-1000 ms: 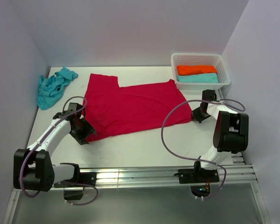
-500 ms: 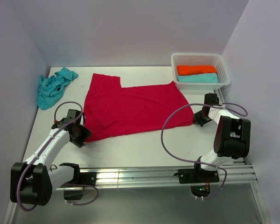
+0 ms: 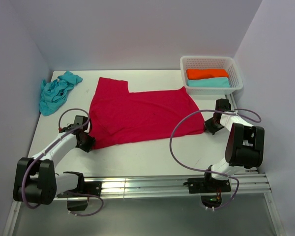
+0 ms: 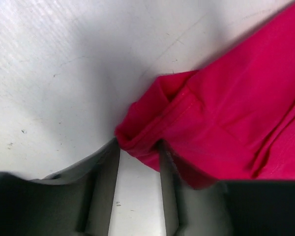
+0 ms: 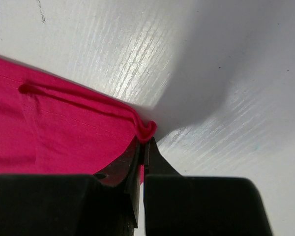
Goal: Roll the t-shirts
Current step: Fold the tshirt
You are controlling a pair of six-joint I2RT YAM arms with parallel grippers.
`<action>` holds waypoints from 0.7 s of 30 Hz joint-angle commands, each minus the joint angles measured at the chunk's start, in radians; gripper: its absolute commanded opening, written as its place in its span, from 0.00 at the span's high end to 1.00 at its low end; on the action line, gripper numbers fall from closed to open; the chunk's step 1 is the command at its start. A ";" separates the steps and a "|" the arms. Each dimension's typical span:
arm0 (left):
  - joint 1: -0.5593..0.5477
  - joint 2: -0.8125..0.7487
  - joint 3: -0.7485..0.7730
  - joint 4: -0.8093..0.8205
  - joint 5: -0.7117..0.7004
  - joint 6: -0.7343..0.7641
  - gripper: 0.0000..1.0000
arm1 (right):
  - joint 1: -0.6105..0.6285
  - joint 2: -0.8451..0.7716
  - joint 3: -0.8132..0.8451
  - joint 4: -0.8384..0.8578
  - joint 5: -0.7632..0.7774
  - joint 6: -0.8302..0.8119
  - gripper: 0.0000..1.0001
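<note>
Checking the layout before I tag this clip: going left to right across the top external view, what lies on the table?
A crumpled turquoise cotton t-shirt → spread-out crimson red cotton t-shirt → white plastic lattice basket.

Left end effector [image 4: 139, 148] seemingly part-open, right end effector [image 5: 143, 145] clamped

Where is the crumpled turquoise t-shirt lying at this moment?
In the top view, the crumpled turquoise t-shirt lies at the far left corner of the table, apart from the red t-shirt to its right.
</note>
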 commanded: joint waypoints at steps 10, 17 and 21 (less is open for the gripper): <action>-0.012 0.069 0.053 -0.046 -0.088 0.054 1.00 | -0.013 -0.020 0.026 -0.187 0.086 -0.053 1.00; -0.009 0.121 0.214 -0.130 -0.048 0.100 1.00 | -0.013 0.031 0.126 -0.284 0.093 -0.079 1.00; -0.004 0.136 0.456 -0.243 -0.071 0.122 1.00 | -0.015 -0.001 0.297 -0.359 0.054 -0.080 1.00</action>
